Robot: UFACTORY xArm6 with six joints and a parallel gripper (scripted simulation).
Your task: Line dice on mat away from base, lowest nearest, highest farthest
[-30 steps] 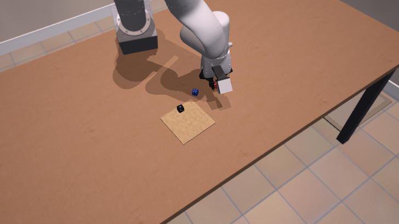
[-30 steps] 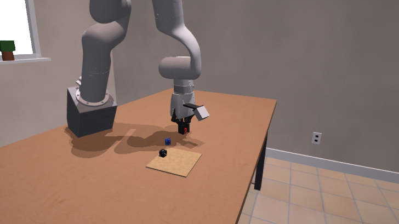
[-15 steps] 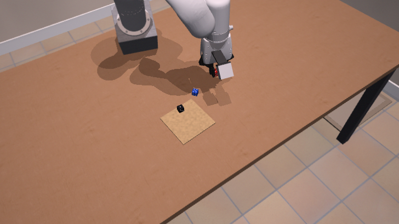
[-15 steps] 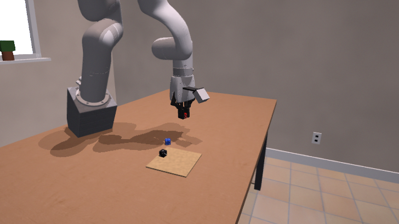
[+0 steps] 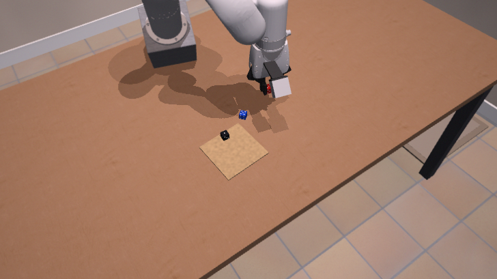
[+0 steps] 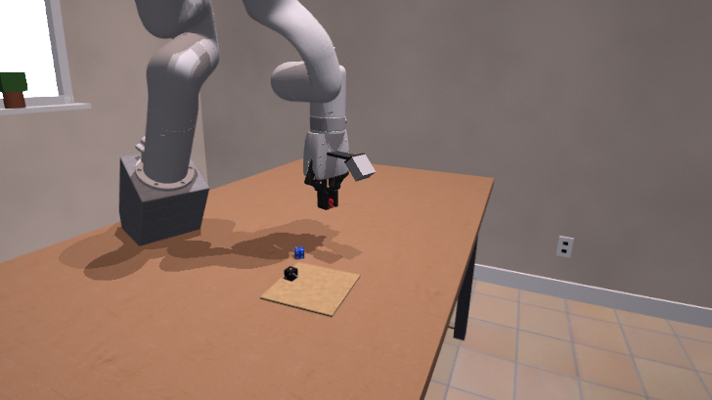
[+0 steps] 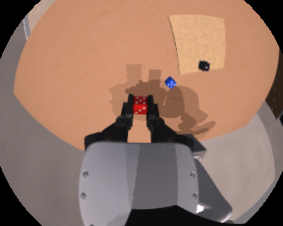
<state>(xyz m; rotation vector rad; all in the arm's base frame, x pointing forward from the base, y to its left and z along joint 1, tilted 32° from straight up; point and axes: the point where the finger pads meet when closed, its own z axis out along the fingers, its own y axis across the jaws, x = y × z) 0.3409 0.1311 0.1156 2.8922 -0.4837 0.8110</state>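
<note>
My gripper point(image 5: 267, 89) is shut on a red die point(image 5: 268, 88) and holds it well above the table; it also shows in the exterior view point(image 6: 331, 201) and between the fingertips in the wrist view point(image 7: 140, 104). A blue die point(image 5: 242, 114) point(image 6: 299, 252) point(image 7: 169, 81) lies on the bare table just off the mat's corner toward the base. A black die point(image 5: 224, 135) point(image 6: 290, 272) point(image 7: 204, 65) sits on the tan mat point(image 5: 233, 151) near the mat's corner closest to the base. The gripper hangs beyond the blue die, away from the mat.
The arm's grey base block point(image 5: 168, 43) stands at the table's back edge. The table's edge point(image 5: 366, 166) runs not far past the mat. The arm's shadow falls on the table around the blue die.
</note>
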